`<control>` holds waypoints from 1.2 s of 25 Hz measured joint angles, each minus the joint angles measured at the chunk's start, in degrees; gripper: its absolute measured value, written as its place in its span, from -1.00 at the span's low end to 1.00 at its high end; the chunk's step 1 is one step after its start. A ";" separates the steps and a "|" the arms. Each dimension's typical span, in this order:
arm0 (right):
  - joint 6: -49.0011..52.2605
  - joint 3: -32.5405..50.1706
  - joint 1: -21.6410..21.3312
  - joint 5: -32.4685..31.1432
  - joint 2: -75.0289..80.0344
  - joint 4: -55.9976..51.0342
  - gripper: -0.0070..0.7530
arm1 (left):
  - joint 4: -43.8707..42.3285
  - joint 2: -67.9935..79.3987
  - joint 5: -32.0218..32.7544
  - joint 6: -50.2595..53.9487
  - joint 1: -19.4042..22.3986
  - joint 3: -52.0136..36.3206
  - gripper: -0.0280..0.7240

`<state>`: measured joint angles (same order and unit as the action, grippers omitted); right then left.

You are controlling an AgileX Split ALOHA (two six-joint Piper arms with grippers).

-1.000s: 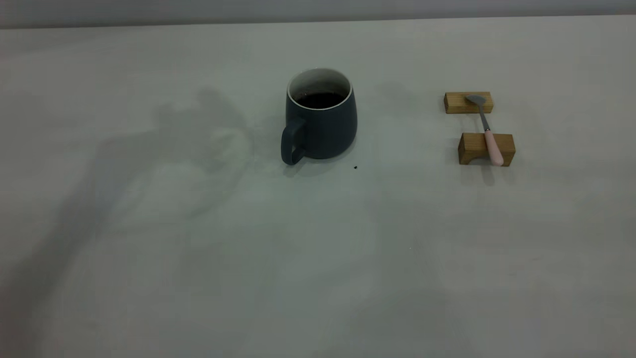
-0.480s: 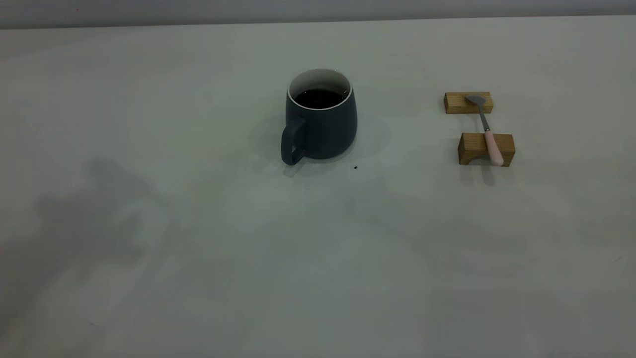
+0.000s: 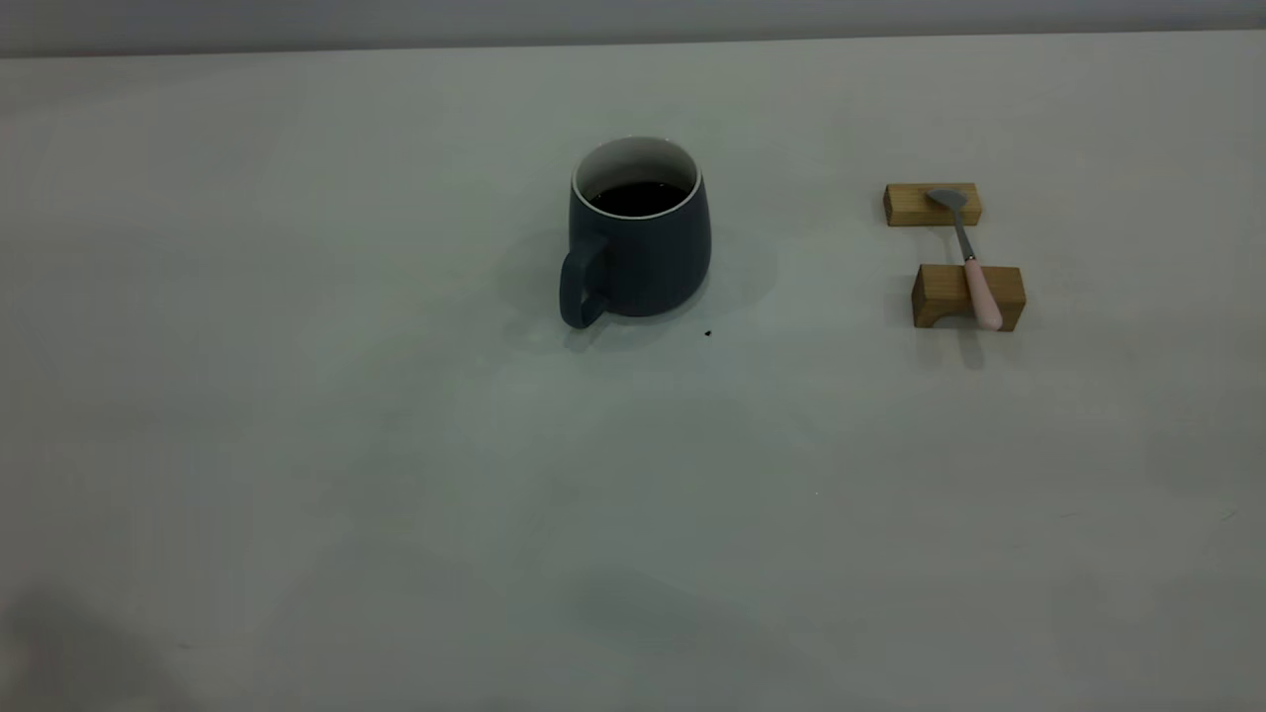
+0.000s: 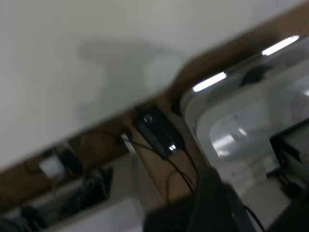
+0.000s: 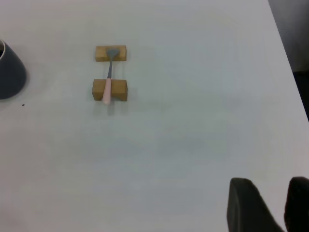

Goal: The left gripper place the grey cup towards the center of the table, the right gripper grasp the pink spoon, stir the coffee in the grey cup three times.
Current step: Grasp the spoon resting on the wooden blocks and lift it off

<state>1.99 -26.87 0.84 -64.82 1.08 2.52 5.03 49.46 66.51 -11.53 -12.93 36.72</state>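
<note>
Grey cup (image 3: 639,232) stands upright near the middle of the tabletop (image 3: 396,445), handle toward the camera-left front, coffee (image 3: 638,198) dark inside below the white rim. Tiny dark speck (image 3: 707,333) on the surface just beside its base. Well apart to the right, pink spoon (image 3: 967,259) lies bridged across two wooden blocks (image 3: 967,295): bowl on the far block, pink handle over the near one, overhanging its front. Neither arm shows in the exterior view. Right tool (image 5: 270,203) is only partly visible in its wrist view, two dark fingertips with a gap between them, so open, well away from the spoon. Left tool: wrist view looks off past the tabletop edge at cables and gear; it's open.
</note>
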 joint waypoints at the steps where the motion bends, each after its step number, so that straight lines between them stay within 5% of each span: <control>1: 0.00 0.00 0.00 0.00 0.00 0.00 -0.36 | -0.04 -2.96 -0.57 0.79 0.00 -2.54 0.58; 21: 0.00 0.00 0.00 0.00 0.00 0.00 -0.36 | -0.18 -44.54 -2.52 8.43 0.29 -8.86 0.58; 30: 0.00 0.00 0.00 0.00 0.00 -0.71 -0.36 | -0.18 -50.52 -1.81 8.63 9.68 -8.86 0.58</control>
<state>1.99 -26.87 0.84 -64.82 1.08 1.81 4.85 -1.06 64.71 -2.90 -3.26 27.86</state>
